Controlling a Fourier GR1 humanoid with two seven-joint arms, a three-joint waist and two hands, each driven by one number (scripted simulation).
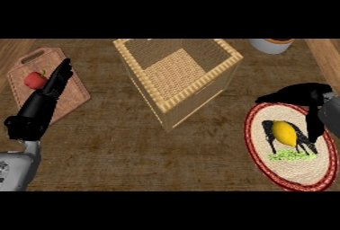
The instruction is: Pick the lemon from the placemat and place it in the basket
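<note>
The lemon (pixel 284 133) lay on the placemat (pixel 292 173), right of the wicker basket (pixel 174 103), beneath the open right hand (pixel 306 96); the left hand (pixel 48 92) rested open left of the basket.

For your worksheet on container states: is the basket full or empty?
Empty: the basket's woven floor shows bare, and the lemon lies on the placemat.

Counter (pixel 119 148): dark rough-grained wood, matt. Basket (pixel 174 76): pale woven wicker, coarse. Placemat (pixel 292 155): woven fibre, cream centre, red braided rim. Cutting board (pixel 69 96): reddish wood, smooth. Lemon (pixel 284 133): smooth, slightly glossy yellow. Red pepper (pixel 35 80): glossy.
</note>
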